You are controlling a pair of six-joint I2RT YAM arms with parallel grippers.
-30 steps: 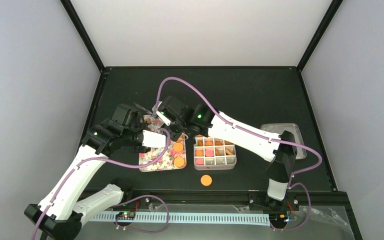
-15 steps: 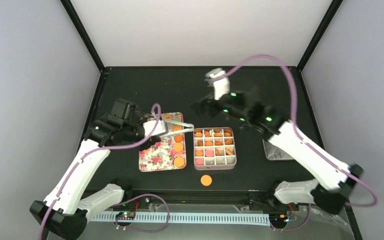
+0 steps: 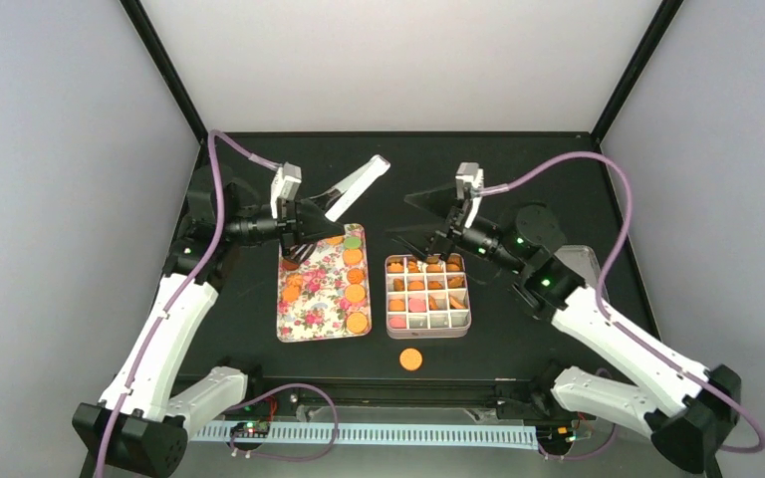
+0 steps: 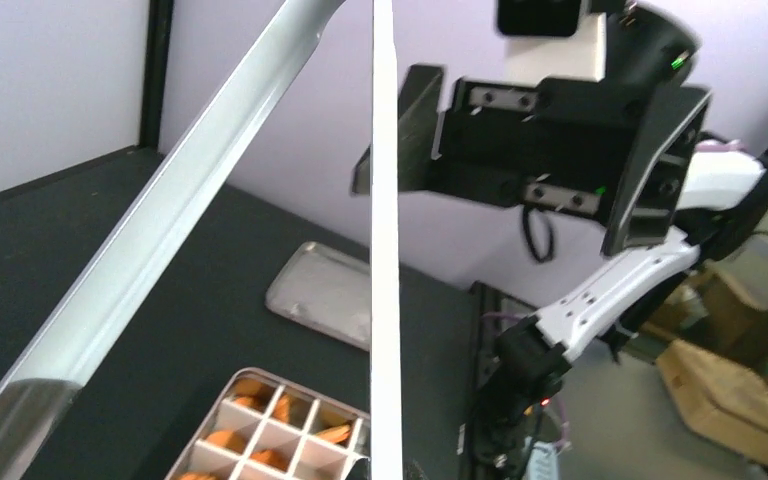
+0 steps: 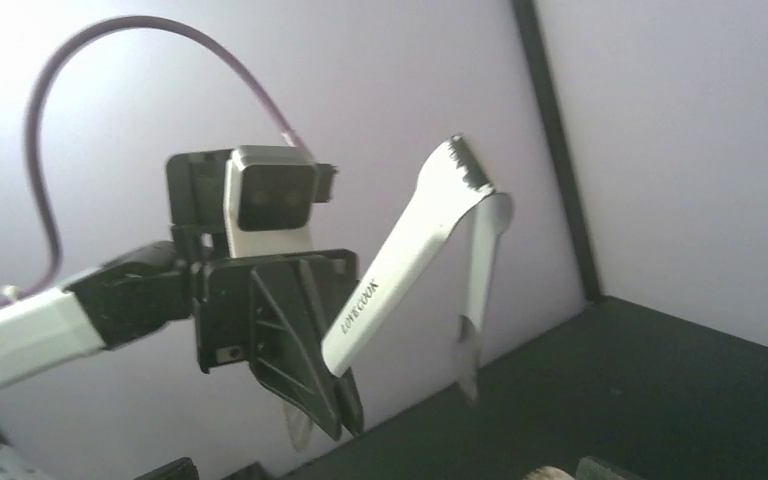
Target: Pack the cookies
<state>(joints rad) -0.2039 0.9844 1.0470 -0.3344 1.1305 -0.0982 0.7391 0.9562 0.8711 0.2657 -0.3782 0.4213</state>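
Observation:
My left gripper (image 3: 311, 221) is shut on one arm of the metal tongs (image 3: 357, 183), held in the air above the far end of the flower tray (image 3: 311, 311). The right wrist view shows the same: the left gripper (image 5: 345, 405) is shut on the tongs (image 5: 412, 250), whose second arm hangs free. Orange cookies (image 3: 356, 293) lie along the tray's right side. More cookies (image 3: 416, 286) fill the white divided box (image 3: 463, 321). One cookie (image 3: 410, 358) lies loose on the table. My right gripper (image 3: 420, 221) hovers open and empty above the box's far edge.
A clear lid (image 3: 586, 267) lies to the right of the box, partly under my right arm; the left wrist view shows the lid (image 4: 322, 290) beyond the box (image 4: 260, 430). Black frame posts and grey walls bound the dark table.
My right gripper opened, left the tongs by the tray, swung up and right, and now hangs over the box. My left arm lifted the tongs off the tray and reached farther out.

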